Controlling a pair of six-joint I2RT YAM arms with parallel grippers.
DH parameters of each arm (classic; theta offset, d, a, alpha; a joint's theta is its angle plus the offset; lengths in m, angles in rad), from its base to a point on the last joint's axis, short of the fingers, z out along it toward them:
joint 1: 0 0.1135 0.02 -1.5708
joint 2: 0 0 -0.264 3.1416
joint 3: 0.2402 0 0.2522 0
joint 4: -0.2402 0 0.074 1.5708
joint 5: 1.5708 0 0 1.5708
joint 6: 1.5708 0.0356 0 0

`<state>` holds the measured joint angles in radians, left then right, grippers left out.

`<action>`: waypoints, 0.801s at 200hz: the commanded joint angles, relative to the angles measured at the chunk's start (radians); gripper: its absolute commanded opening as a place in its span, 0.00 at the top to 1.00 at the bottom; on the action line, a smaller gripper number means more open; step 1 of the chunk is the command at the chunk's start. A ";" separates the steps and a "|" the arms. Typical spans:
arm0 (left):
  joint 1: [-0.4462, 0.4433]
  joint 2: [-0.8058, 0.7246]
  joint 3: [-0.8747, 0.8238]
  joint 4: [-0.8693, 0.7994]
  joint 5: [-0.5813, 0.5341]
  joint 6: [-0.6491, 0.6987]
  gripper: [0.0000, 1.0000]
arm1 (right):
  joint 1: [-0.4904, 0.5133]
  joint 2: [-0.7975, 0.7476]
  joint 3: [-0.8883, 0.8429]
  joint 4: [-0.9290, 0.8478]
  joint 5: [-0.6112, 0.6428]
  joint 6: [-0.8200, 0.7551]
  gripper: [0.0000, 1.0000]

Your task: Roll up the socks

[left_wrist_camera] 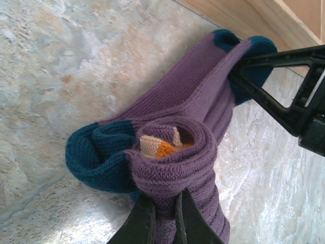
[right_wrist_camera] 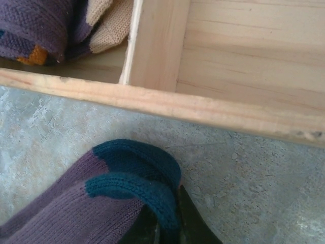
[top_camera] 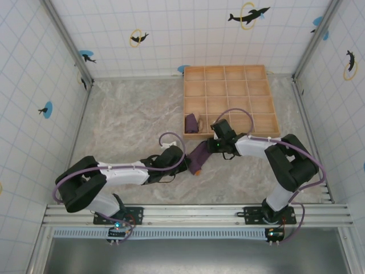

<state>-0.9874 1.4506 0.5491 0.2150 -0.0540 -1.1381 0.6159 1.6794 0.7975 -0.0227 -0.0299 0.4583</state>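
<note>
Your wooden tray's (right_wrist_camera: 203, 109) corner compartment is holding a rolled sock pair (right_wrist_camera: 40, 25), while left gripper (left_wrist_camera: 165, 203) and right gripper (right_wrist_camera: 166, 212) are pinching purple socks (left_wrist_camera: 188, 96) beside it.

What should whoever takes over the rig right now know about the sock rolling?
Left hand: shut on the rolled end of the purple socks.
Right hand: shut on the socks' teal end, beside the wooden tray.
Socks: stretched between the two hands, partly rolled.
Done: one rolled pair sits in the tray's near-left compartment.
Left: finish this roll; it probably goes into the tray afterwards.
</note>
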 commanded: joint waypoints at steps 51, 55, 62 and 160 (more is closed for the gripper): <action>-0.017 0.029 -0.017 -0.048 -0.015 -0.057 1.00 | 0.031 -0.175 -0.069 0.066 0.000 -0.108 0.48; -0.018 0.032 -0.015 -0.049 -0.014 -0.057 1.00 | 0.038 -0.194 -0.081 0.074 0.000 -0.115 0.46; -0.018 0.037 -0.011 -0.052 -0.010 -0.058 1.00 | 0.050 -0.229 -0.106 0.088 0.000 -0.132 0.41; -0.031 0.098 0.061 -0.068 0.046 -0.097 1.00 | 0.493 -0.633 -0.536 0.389 0.344 -0.299 0.22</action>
<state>-1.0084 1.5162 0.5877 0.1989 -0.0349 -1.2068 1.0439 1.0870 0.3435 0.2245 0.1715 0.2134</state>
